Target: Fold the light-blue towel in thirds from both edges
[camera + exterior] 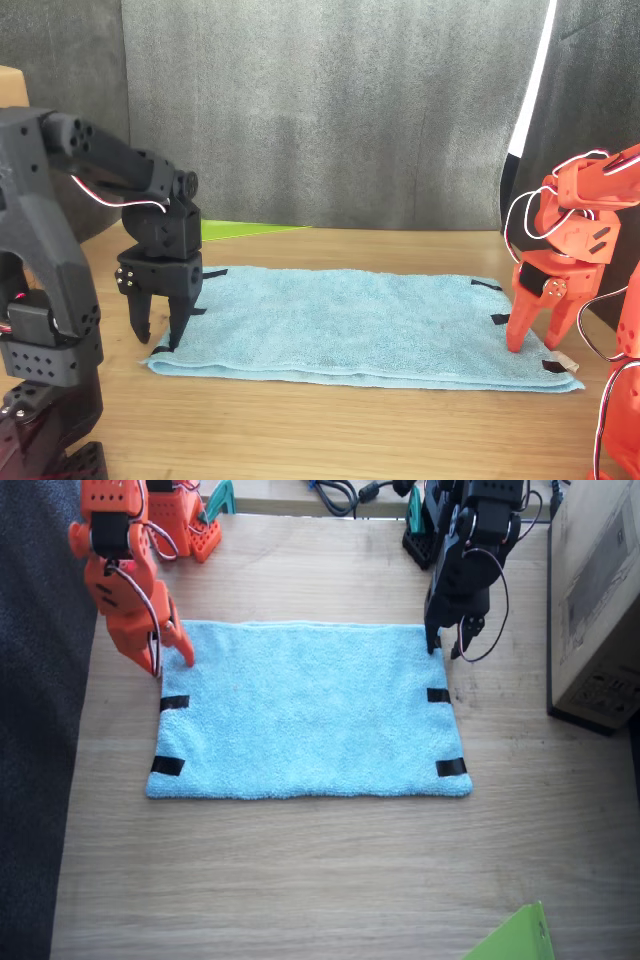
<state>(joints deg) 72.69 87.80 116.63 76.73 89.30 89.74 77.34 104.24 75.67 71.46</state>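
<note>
The light-blue towel [308,712] lies flat. The left gripper [447,647] stands open at its 2 o'clock corner. The right gripper [170,655] stands open at 10 o'clock, holding nothing.

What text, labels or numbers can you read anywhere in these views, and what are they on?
None can be read.
Cardboard box: a grey label panel on its side, print too blurred to read.
Light-blue towel: only plain black tape strips, no writing; small tag at its corner near the right gripper, too small to read.
Both arms: no legible markings.
</note>
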